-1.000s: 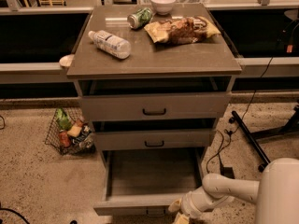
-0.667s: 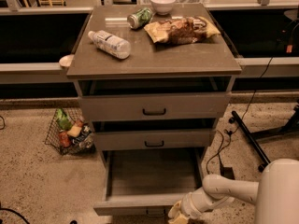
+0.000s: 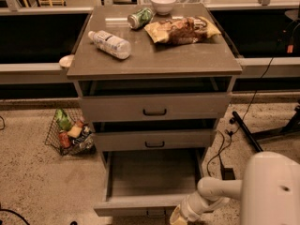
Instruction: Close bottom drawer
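Note:
The bottom drawer is the lowest of three grey-brown drawers and stands pulled far out, its shallow tray empty. Its low front panel faces me, with a small dark handle at its centre, at the frame's lower edge. My gripper is at the right half of that front panel, just right of the handle, partly cut off by the frame's bottom. My pale arm reaches to it from the lower right. The middle drawer and top drawer are both shut.
On the cabinet top lie a plastic bottle, a can, a chip bag and a white bowl. A wire basket of packets stands on the floor at left. Cables and a stand leg lie at right.
My gripper has sunk slightly lower at the drawer's front right. The bottom drawer stands about as far out as before.

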{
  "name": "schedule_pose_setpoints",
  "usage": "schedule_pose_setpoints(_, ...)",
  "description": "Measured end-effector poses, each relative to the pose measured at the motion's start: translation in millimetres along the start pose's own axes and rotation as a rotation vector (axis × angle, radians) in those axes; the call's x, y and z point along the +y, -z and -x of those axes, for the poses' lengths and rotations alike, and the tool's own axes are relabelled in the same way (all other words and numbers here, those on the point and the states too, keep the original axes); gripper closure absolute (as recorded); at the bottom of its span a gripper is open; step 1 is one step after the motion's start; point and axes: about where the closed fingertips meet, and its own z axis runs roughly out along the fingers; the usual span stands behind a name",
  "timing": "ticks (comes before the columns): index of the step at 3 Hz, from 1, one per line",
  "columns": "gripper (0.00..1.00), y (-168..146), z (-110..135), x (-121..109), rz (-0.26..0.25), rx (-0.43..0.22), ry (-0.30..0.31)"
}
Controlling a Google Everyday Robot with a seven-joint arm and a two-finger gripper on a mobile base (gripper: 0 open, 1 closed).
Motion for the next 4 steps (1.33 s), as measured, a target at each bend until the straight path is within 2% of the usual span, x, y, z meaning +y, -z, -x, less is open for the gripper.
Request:
schedule_pose_setpoints(1, 1.00, -28.7, -31.1, -25.1, -0.036, 0.146, 0.014)
schedule_pose_setpoints(2, 1.00, -41.9, -46.0, -48.3, -0.085, 0.214, 0.034)
schedule_pose_setpoints(3, 0.82, -42.6, -46.9, -49.2, -0.090, 0.218, 0.036)
schedule_pose_setpoints(4, 0.59, -38.7, -47.9, -57.5, -0.150, 0.227, 0.063)
